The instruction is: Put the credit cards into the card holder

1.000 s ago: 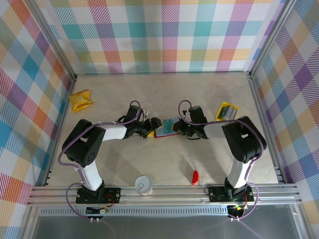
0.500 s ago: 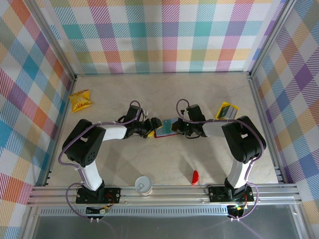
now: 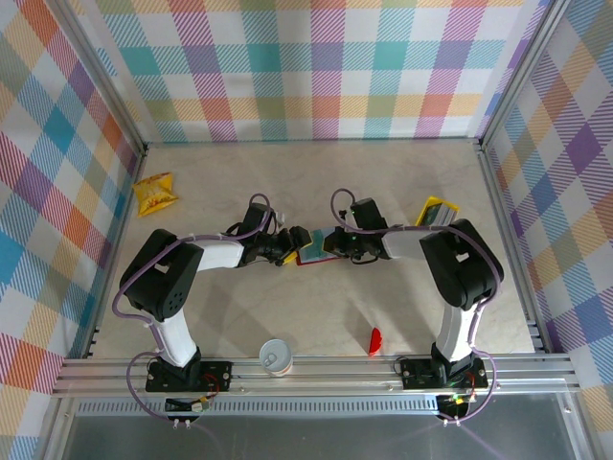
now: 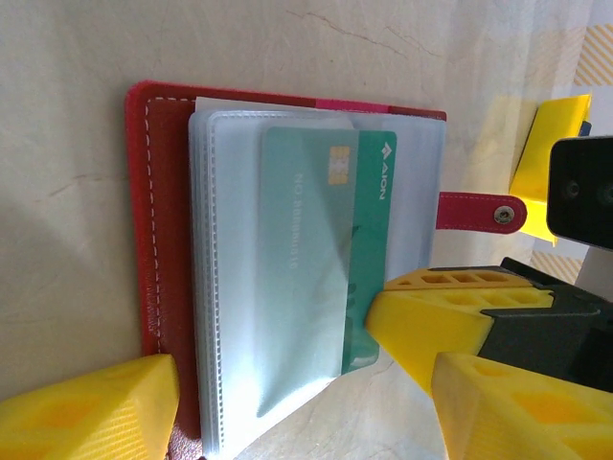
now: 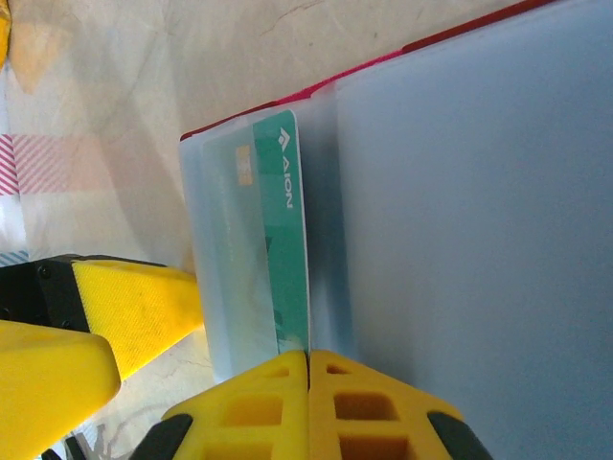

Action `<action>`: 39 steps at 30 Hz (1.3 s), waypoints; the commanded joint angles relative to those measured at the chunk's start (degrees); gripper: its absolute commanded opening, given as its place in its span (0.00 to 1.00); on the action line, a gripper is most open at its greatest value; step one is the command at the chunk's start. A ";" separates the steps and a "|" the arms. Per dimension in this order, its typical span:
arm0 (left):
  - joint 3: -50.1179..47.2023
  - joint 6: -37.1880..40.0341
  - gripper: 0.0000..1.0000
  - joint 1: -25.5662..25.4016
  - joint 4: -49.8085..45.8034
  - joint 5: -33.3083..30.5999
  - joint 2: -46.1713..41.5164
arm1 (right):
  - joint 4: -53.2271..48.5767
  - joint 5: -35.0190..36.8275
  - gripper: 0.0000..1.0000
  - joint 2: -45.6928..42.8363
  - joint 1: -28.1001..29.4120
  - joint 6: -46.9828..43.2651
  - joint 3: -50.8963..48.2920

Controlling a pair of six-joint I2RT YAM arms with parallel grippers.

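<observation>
The dark-red card holder (image 3: 308,259) lies open on the table between both arms, its red cover (image 4: 168,192) under a stack of clear sleeves. A teal credit card (image 4: 316,240) sits partly inside the top sleeve, one long edge still sticking out. My right gripper (image 5: 308,356) is shut on that card's (image 5: 278,249) outer edge, and its yellow fingers (image 4: 421,321) show at the card's lower right. My left gripper (image 4: 297,402) stands open, one finger on each side of the holder's near end. A yellow-edged item lies at the right.
A crinkled yellow snack packet (image 3: 155,194) lies at the far left. A white paper cup (image 3: 275,356) and a small red curved piece (image 3: 375,340) sit near the front rail. Plaid walls close in the table on three sides.
My right gripper has moved left toward the left gripper, carrying the teal card further over the holder and into the sleeve. The left arm has stayed put.
</observation>
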 commanded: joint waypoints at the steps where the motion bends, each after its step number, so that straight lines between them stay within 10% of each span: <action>1: -0.25 -0.55 0.70 -0.38 2.24 1.62 1.32 | -2.54 -1.18 0.00 1.27 0.96 -1.15 1.32; 23: -0.73 -1.08 0.68 -0.37 3.23 1.79 1.42 | -7.62 -1.68 0.00 2.89 2.37 -3.16 5.80; 31: -1.54 -1.56 0.67 -0.29 3.48 0.82 0.86 | -17.13 3.56 0.43 -3.72 1.78 -5.52 8.46; 39: -1.86 -1.44 0.65 -0.20 3.40 0.66 -0.08 | -25.46 8.49 0.42 -7.55 0.78 -9.28 9.62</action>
